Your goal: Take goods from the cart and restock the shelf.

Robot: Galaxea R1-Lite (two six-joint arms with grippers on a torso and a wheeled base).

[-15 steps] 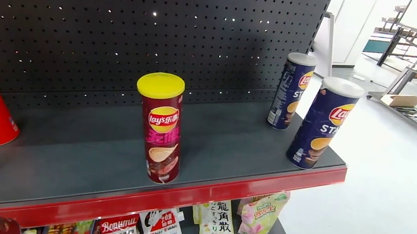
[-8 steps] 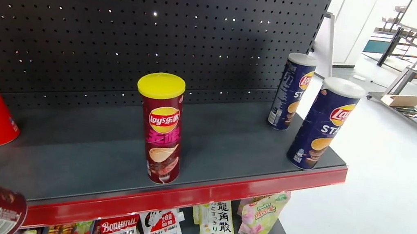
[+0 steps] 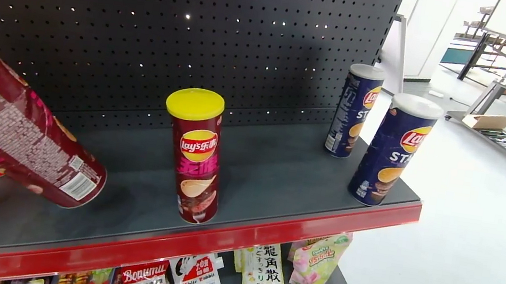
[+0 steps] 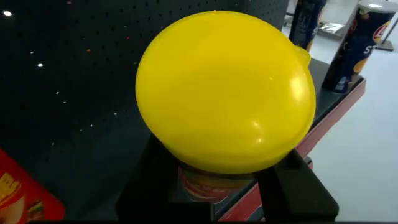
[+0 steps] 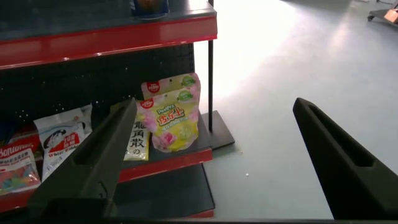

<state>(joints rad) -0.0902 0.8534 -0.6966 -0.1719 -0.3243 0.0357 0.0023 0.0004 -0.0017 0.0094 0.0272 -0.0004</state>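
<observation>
Over the left end of the shelf point(image 3: 279, 166), my left gripper point(image 4: 217, 190) is clamped around a maroon chip can point(image 3: 19, 127). It is tilted, with its yellow lid point(image 4: 224, 93) high and its base lower, toward a matching can point(image 3: 193, 153) standing upright near the front edge. Two blue cans stand at the right end, one in front point(image 3: 394, 153) and one behind point(image 3: 354, 112). My right gripper point(image 5: 217, 162) hangs spread wide, low by the snack bags point(image 5: 168, 118) on the lower shelf.

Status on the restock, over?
Left gripper shut on held can, tilted over the shelf, left part. Right gripper open, low by the snack bags. Upright can stands apart to its right, not in the way.
</observation>
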